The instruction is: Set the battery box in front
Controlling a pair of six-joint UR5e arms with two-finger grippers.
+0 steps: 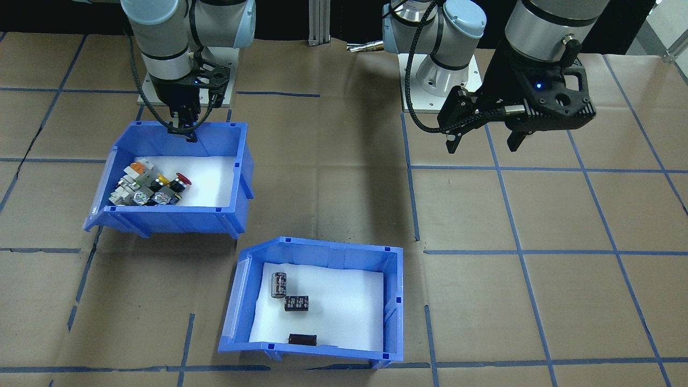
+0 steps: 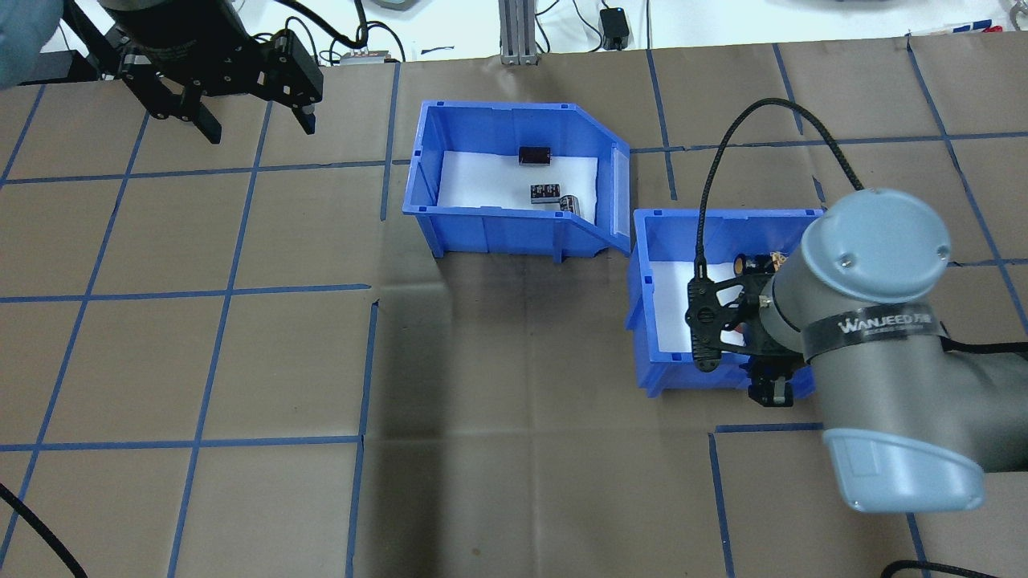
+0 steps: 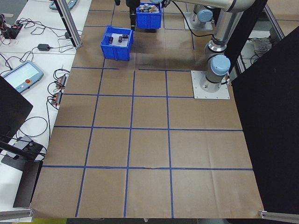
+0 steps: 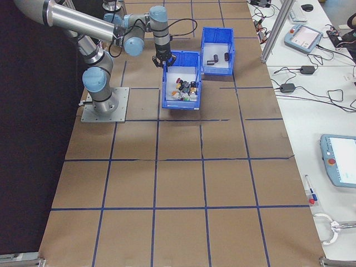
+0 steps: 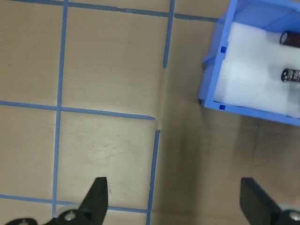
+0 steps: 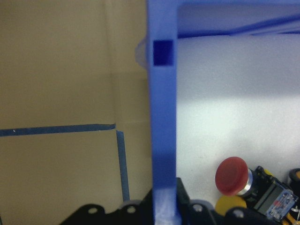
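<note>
Overhead exterior shows my right gripper (image 2: 769, 391) down at the near wall of the button bin (image 2: 654, 337), and my right wrist camera has that blue wall running straight down between my fingers, so I am clamped on its rim; I judge this grip is there to drag that bin back out of the way, since holding a thin wall edge gives me a handle on the whole bin. The battery box (image 1: 317, 301) is not the one I hold: it sits farther from my base, toward the operators' side, with one corner just beside the button bin's corner, and it already looks to be the forward one of the pair. My left gripper (image 2: 227, 103) hangs spread wide and empty above bare table, well apart from both bins, probably parked so it does not get in the way. Both bins are moulded blue plastic, glossy and stiff, with thin upright walls, small square notches at the rim corners and one side cut away on a slope; each has a flat white foam liner (image 1: 349, 312) on the floor, matte and slightly grainy. Three dark cylinders (image 1: 296, 303) lie loose on the battery box's foam and could roll if it is jolted. My bin holds a heap of push-buttons (image 1: 148, 188), hard plastic in red, yellow and white. Brown paper (image 1: 537, 301) with blue tape lines covers the table.
</note>
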